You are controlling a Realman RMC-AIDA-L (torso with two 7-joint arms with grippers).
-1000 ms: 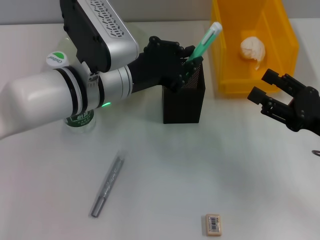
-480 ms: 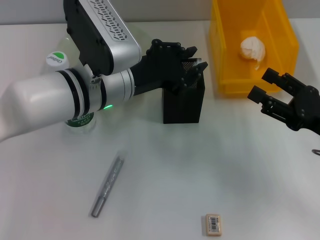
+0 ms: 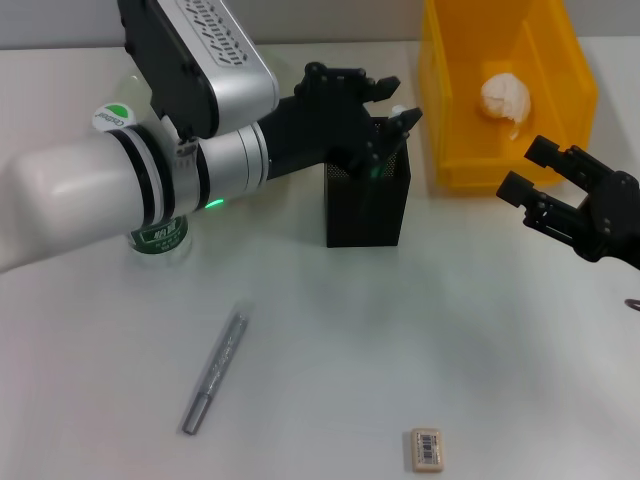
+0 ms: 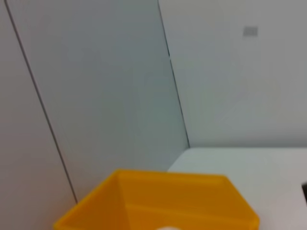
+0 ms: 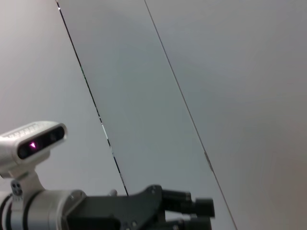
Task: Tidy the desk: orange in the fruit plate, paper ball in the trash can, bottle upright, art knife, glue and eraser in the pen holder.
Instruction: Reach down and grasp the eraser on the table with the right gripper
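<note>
While the left gripper (image 3: 385, 125) is held spread over the pen holder (image 3: 367, 205), a green item seated inside, the eraser (image 3: 426, 447) and grey knife (image 3: 213, 372) are judged next.

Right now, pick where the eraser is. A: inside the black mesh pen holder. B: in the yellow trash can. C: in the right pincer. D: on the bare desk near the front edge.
D: the eraser lies alone on the desk, far from the pen holder.
</note>
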